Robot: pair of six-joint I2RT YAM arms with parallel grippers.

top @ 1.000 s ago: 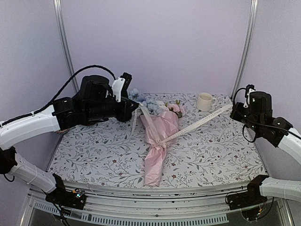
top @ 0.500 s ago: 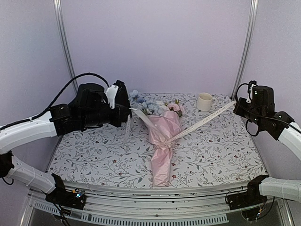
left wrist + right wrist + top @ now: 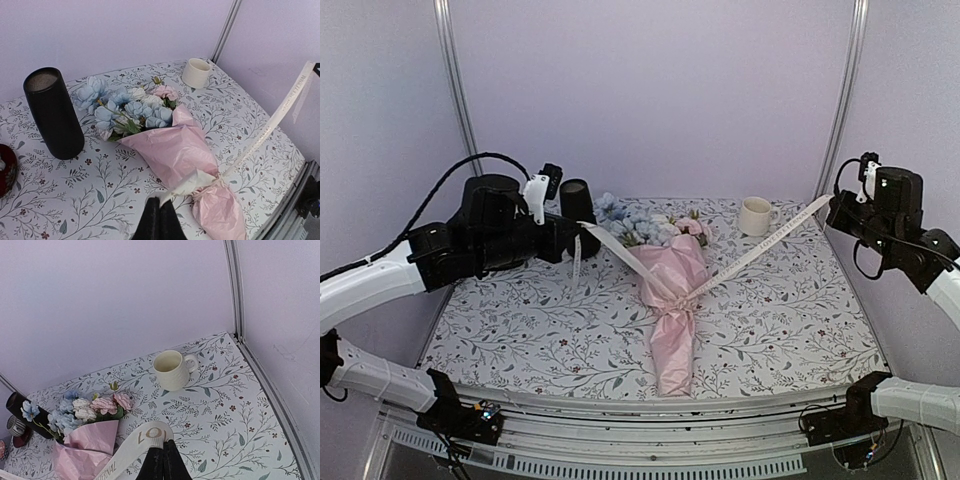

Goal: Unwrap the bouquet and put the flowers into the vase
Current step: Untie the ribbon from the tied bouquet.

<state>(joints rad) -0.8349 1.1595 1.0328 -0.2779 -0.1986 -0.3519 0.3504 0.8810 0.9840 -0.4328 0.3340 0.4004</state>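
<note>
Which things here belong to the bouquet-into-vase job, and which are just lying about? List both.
Job: bouquet, its flowers, cream ribbon, black vase, left gripper and right gripper, each shut on a ribbon end.
Lying about: cream mug, small dark red object near the vase.

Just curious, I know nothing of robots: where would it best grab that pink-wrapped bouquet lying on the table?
Probably the narrow waist of the bouquet, right at the ribbon knot, from straight above: it lies flat and is gathered thinnest there, away from the wide, crushable blooms.
</note>
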